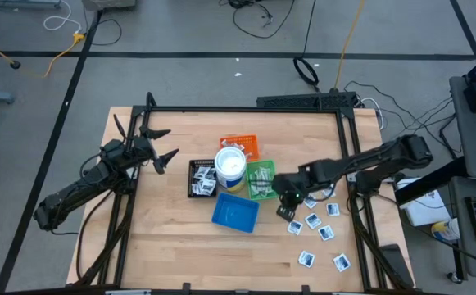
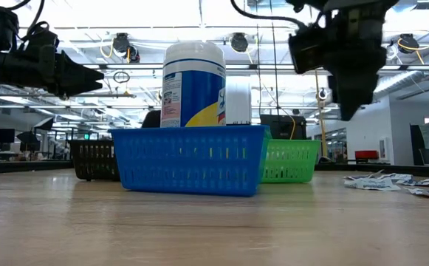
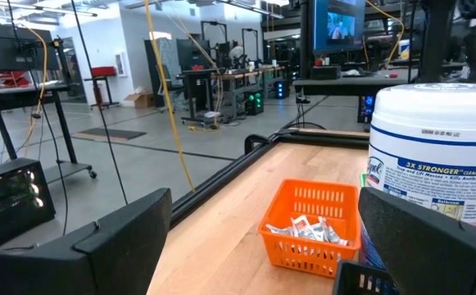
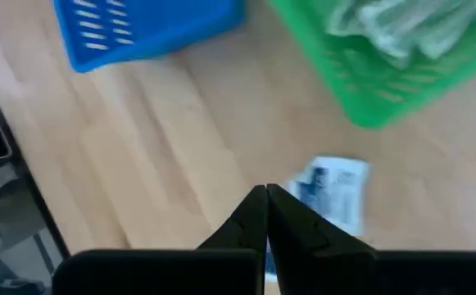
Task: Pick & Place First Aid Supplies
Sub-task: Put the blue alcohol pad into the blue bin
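Note:
Several small white packets with blue print [image 1: 319,225] lie loose on the wooden table right of the trays. My right gripper [image 1: 286,210] hangs shut above the table between them and the blue tray [image 1: 235,212], slanting down. In the right wrist view one packet [image 4: 333,192] shows right beside its shut fingertips [image 4: 266,190]. More packets lie in the black tray [image 1: 201,177], the green tray [image 1: 260,180] and the orange tray [image 3: 311,232]. My left gripper [image 1: 160,148] waits open and level over the table's far left, touching nothing. My right gripper is shut, and the white packet [image 4: 333,192] shows partly behind one finger. Whether the fingers have it or it lies on the table below them, I cannot tell.
A white round tub [image 1: 230,166] with a blue band stands upright among the four trays in the table's middle. A black frame [image 1: 246,111] runs along the table's edges. Bare wood lies near the front edge and at the left.

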Robot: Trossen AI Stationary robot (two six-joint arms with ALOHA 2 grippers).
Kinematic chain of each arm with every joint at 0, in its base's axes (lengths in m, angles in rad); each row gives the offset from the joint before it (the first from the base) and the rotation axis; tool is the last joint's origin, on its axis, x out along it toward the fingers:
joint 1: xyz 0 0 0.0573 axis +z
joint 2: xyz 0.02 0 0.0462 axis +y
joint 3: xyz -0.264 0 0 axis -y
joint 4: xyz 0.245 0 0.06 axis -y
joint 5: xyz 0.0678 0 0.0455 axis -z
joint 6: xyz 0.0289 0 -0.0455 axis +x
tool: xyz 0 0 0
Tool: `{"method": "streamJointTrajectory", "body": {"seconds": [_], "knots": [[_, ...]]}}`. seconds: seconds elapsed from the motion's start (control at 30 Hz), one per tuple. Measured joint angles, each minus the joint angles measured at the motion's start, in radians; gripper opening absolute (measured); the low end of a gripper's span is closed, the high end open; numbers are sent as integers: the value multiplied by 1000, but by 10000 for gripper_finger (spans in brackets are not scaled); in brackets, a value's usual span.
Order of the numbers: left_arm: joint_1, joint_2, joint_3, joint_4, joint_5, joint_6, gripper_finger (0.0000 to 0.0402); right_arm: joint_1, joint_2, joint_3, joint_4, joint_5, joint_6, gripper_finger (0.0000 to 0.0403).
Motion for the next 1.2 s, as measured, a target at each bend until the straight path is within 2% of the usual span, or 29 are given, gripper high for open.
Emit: {"method": "streamJointTrajectory", "body": {"seconds": [0.27, 0.43, 0.53, 0.7, 0.93, 1.07, 1.2], "knots": [[0, 0, 0, 0, 0, 0, 397, 122, 40, -1, 6, 34, 198, 1], [0, 0, 0, 0, 0, 0, 397, 110, 34, -1, -14, 109, 225, 5], [0, 0, 0, -1, 0, 0, 397, 55, 20, -1, -79, 135, 219, 29], [0, 0, 0, 0, 0, 0, 397, -59, -13, -10, -196, 139, 123, 96], [0, 0, 0, 0, 0, 0, 397, -223, -74, -85, -210, 137, -13, 190], [0, 0, 0, 0, 0, 0, 397, -314, -95, -111, -213, 133, -93, 223], [0, 0, 0, 0, 0, 0, 397, -390, -100, -116, -238, 129, -152, 239]]}}
